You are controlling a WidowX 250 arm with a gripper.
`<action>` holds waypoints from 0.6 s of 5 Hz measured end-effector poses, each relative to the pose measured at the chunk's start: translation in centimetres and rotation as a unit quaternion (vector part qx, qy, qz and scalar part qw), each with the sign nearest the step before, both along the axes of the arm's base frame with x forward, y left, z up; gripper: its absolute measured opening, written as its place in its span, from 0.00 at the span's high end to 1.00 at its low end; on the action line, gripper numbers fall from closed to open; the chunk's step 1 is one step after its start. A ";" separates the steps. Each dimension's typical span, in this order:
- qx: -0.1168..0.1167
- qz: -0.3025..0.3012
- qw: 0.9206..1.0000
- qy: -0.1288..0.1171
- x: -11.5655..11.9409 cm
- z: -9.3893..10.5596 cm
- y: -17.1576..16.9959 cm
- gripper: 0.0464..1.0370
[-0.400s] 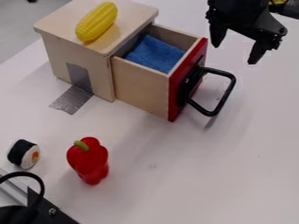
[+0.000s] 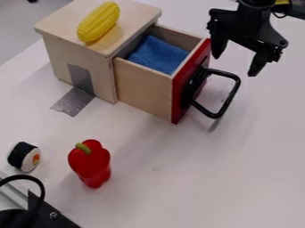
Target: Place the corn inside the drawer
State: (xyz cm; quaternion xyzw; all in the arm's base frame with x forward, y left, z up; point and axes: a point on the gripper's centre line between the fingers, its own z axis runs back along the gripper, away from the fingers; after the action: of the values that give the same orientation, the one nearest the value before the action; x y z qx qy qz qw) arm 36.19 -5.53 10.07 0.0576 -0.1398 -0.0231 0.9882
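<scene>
Yellow corn (image 2: 98, 21) is seen on top of the wood box (image 2: 64, 18), w/ the drawer (image 2: 145, 90) pulled out next to it. The gripper (image 2: 234, 65) is held up nr the drawer's red front, fingers spread, w/ nothing gripped.

I find the toy corn (image 2: 98, 21) on top of the cabinet (image 2: 102, 73). The drawer (image 2: 143, 89) extends from the cabinet's right side, a cloth (image 2: 158, 54) inside it, its handle (image 2: 229, 102) on the outer face. I record my gripper (image 2: 234, 66) right of the drawer, behind the handle. Before the cabinet lies the bell pepper (image 2: 89, 162), the sushi roll (image 2: 24, 156) to its left, both on the table (image 2: 196, 178).
</scene>
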 end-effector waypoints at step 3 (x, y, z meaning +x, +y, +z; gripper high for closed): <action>-0.024 0.078 0.996 -0.039 -1.7 7.3 9.7 0.04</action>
State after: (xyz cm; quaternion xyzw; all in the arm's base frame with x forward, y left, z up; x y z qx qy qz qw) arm 34.47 4.13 17.41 0.0459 -0.1735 0.0592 0.9820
